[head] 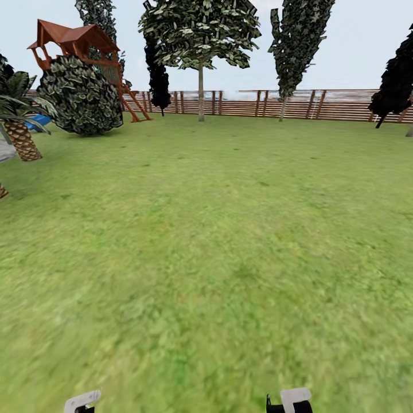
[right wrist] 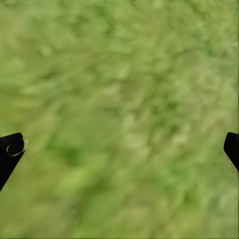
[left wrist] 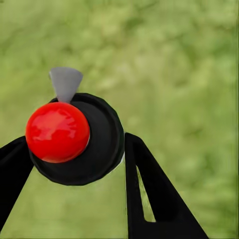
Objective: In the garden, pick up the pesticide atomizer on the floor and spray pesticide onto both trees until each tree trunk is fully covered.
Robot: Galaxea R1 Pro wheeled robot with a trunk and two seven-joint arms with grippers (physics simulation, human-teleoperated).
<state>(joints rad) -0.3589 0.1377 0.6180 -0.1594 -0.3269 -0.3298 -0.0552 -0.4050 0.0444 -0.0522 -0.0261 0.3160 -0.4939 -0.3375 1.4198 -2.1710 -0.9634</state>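
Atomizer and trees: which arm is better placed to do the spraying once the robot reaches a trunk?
Left. In its wrist view the left gripper has its jaws closed around the pesticide atomizer, red top facing the camera. The right gripper is wide open over grass, holding nothing. The tree stands far off by the fence.

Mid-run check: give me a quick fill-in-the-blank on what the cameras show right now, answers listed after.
1. The left gripper is shut on the ____.
2. The atomizer has a round ____ top.
3. The right gripper is ____, with only grass between its fingers.
4. Ahead, the lawn ends at a brown wooden ____.

Answers: atomizer; red; open; fence
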